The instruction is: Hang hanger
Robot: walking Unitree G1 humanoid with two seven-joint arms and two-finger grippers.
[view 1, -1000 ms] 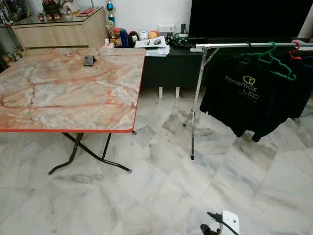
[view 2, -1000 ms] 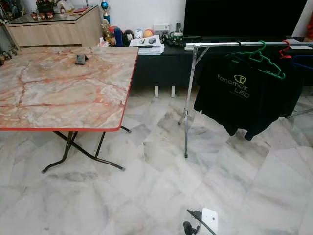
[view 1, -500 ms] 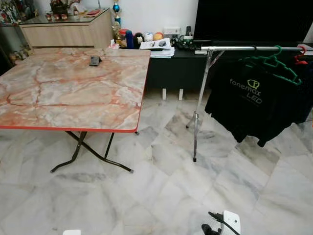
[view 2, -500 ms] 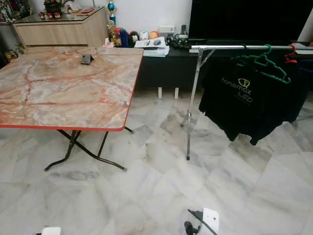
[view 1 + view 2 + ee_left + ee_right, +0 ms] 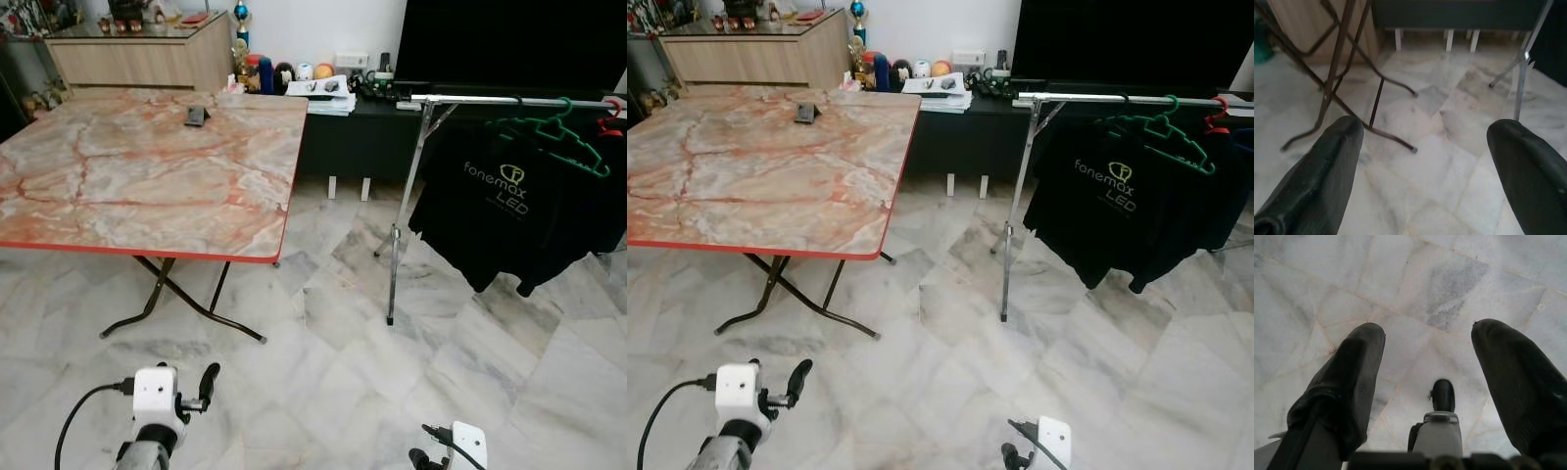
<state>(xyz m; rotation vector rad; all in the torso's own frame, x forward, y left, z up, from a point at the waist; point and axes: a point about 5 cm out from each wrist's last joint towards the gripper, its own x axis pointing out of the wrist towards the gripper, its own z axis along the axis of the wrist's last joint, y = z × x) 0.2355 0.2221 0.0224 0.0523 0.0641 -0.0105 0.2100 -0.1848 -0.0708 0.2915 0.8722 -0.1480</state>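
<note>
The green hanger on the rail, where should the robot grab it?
Probably by the sloping arm of the green hanger, just below its hook, coming from the front. That bar sits bare above the black shirt, while the hook is looped over the rail. Both claws are open and low.

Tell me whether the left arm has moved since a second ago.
Yes. The left gripper has come up into the head views, now below the table's near legs; a second ago that floor area was bare.
</note>
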